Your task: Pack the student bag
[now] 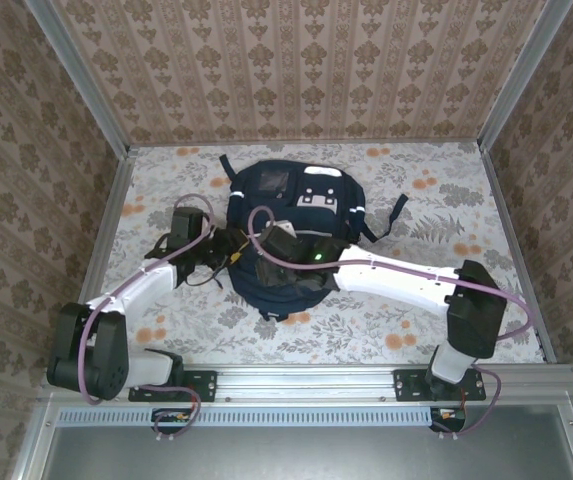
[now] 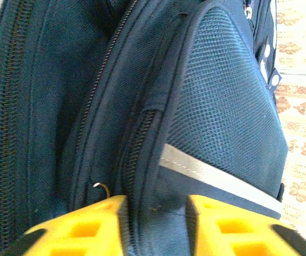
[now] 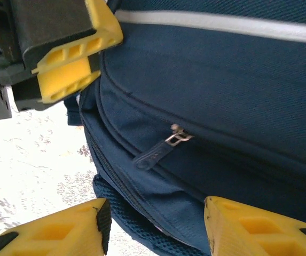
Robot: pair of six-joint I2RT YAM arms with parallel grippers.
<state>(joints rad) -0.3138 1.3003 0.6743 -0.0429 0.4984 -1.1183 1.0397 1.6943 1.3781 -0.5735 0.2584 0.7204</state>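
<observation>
Bag [image 1: 301,195] lies in the middle of the bench [image 1: 446,190], a strap [image 1: 396,212] trailing off to the right. The 2 sets of jaws work at its near half. Left jaws straddle a ridge of fabric beside the white stripe [image 2: 211,176] on the bag's left side; whether they pinch it I cannot tell. Right jaws stand open, holding nothing, with the zip pull [image 3: 177,137] just ahead between them.
</observation>
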